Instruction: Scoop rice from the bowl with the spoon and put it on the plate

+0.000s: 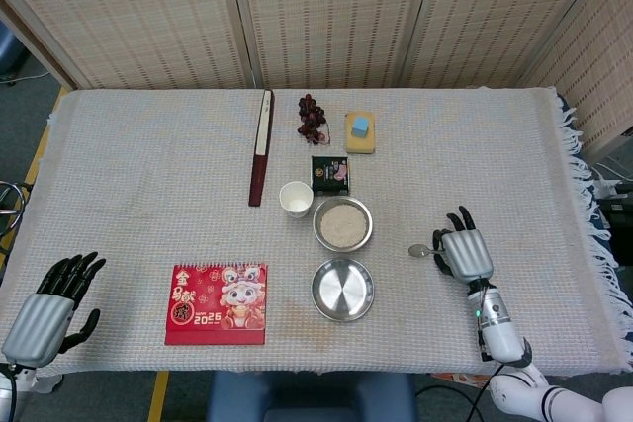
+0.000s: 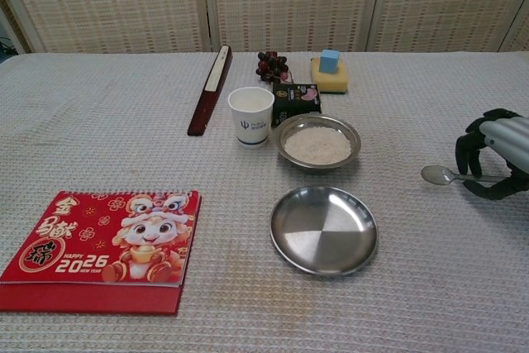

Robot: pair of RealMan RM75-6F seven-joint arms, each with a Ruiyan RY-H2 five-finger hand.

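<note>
Now the right hand (image 2: 496,153) holds the small metal spoon (image 2: 450,176) by its handle at the right side of the cloth-covered table (image 1: 148,165), fingers curled around it, the spoon's bowl pointing left and lying level, well apart from the dishes. At the middle of the table sits the round steel bowl of white rice (image 2: 318,143), and just in front of it, nearer the robot, the shallow round steel plate (image 2: 324,230), bare of rice. Between spoon and bowl lies only open cloth. Just left of the rice bowl stands a white paper cup (image 2: 250,115), and right behind the bowl a small dark box (image 2: 296,102). Farther back are a bunch of dark grapes (image 2: 272,64) and a yellow sponge with a blue block on top (image 2: 329,73). A long dark red closed fan (image 2: 209,90) lies left of the cup, and a red 2026 desk calendar (image 2: 103,247) lies flat at the near left. The left hand (image 1: 45,311) hovers above the near left corner of the table, fingers spread, holding nothing.
</note>
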